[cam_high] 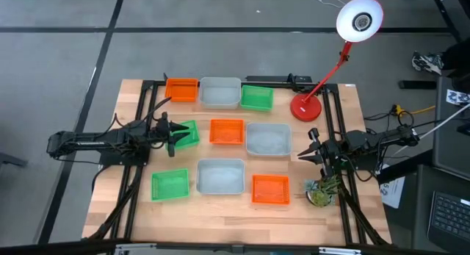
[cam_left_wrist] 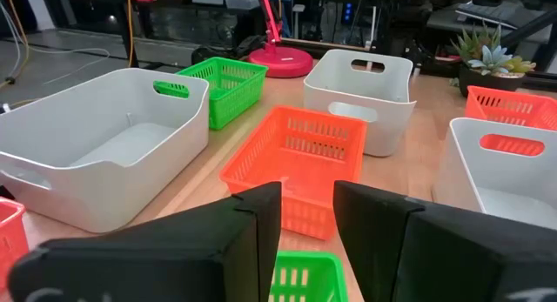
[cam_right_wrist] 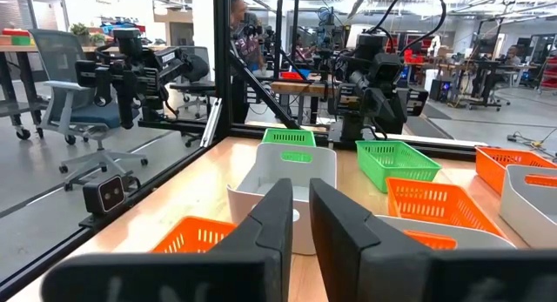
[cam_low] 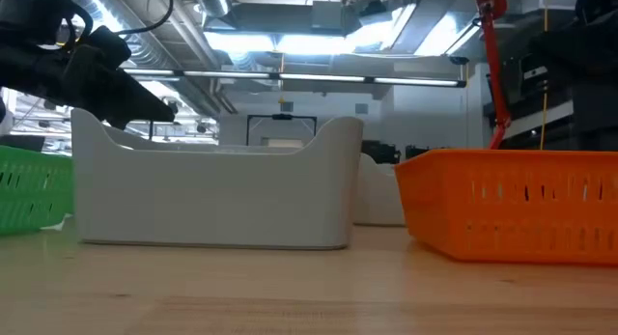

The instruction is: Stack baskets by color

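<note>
Nine baskets are seen spread singly over the wooden surface (cam_high: 220, 214), none yet stacked. Along the far edge an orange basket (cam_high: 181, 89), a grey-white basket (cam_high: 220, 92) and a green basket (cam_high: 256, 98) are lined up; across the middle a second green basket (cam_high: 188, 133) sits toward the left edge, with a second orange basket (cam_high: 227, 131) and a second grey-white basket (cam_high: 268, 139) beside it; toward the near edge a third green basket (cam_high: 170, 185), a third grey-white basket (cam_high: 220, 176) and a third orange basket (cam_high: 270, 189) are set out. A red desk lamp (cam_high: 306, 106) stands by the far right corner and a small potted plant (cam_high: 321, 192) by the right edge.

The left claw (cam_high: 173, 133) is poised over the middle green basket, its fingers (cam_left_wrist: 248, 228) held apart with the green rim showing in the gap between them; nothing is clamped. The right claw (cam_high: 311, 150) waits near the right edge, just right of the middle grey-white basket, its fingers close together with only a narrow slit between them, empty.

The step in hand appears to be the taking of that green basket. A good grasp would be made by one finger being lowered inside the mesh wall and one outside, square to the rim, before closing. The basket would best be lifted level and clear of its neighbours' rims, then aligned with another green basket so that it nests rather than rides on an edge.
</note>
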Action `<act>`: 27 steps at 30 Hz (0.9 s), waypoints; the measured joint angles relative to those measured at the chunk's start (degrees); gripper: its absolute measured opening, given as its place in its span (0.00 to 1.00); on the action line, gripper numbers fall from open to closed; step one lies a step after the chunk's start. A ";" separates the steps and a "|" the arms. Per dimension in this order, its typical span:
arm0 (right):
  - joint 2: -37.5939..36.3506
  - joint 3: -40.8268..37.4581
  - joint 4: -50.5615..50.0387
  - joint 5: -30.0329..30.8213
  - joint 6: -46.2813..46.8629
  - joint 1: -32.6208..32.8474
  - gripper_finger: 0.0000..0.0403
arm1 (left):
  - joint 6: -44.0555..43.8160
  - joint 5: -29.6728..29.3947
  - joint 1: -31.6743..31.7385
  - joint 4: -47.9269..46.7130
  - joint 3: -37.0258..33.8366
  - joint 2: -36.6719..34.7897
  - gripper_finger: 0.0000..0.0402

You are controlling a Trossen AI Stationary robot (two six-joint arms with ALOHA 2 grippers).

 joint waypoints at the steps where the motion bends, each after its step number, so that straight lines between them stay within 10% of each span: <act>1: 0.00 0.02 0.00 -0.02 0.06 -0.02 0.11 | 0.00 0.00 0.00 0.02 0.00 0.00 0.25; 27: 0.02 0.02 0.13 -0.02 0.76 -0.02 0.11 | 0.01 -3.71 0.00 0.04 -0.02 0.00 0.25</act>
